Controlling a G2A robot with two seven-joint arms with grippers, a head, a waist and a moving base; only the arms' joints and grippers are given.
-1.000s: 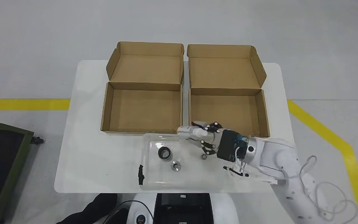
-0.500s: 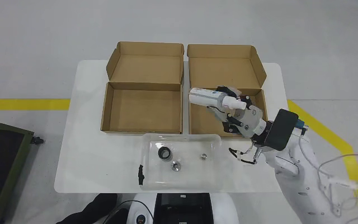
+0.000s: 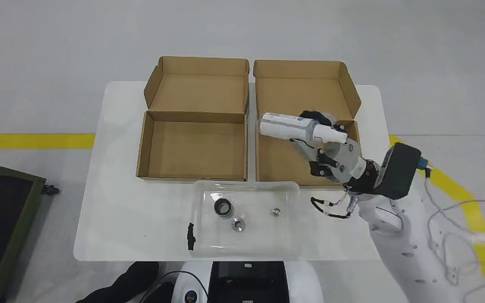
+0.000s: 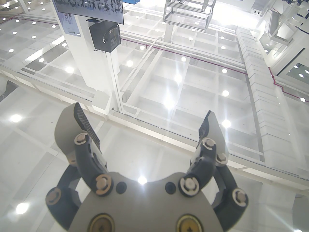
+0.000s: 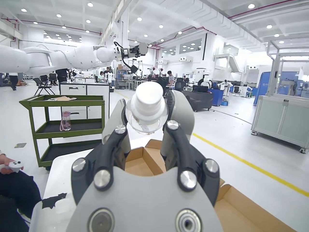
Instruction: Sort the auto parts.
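— While we hold the tube (image 3: 284,125) in the right gripper (image 3: 320,136), jaws clenched on its capped end, where do we let it go?
— Into the right box (image 3: 282,168). In the top view the tube lies level at the upper middle of the frame, above the far half of that box, its long body pointing frame-left toward the left box (image 3: 193,151).
— So the free end is the worry?
— We judge so. We grip one end, so most of the length hangs out. If we open high, it may tip, bounce, or strike the wall between the boxes. We should bring the whole length well inside the walls and lower it before we release.
— How low?
— We cannot tell the height from above. The right wrist view shows cardboard beyond the fingers. We would go down until the tube is just over the floor, level, then open slowly.
— And the left gripper (image 4: 143,121)?
— It points at the ceiling (image 4: 169,73), jaws spread, nothing between them.
— Anything else to mind?
— The tray (image 3: 261,236), lower middle of the frame, has a ring (image 3: 223,206) and two small bits (image 3: 239,224); a black piece (image 3: 189,235) lies at its left edge. We should lift straight up afterwards, so we sweep none of them.
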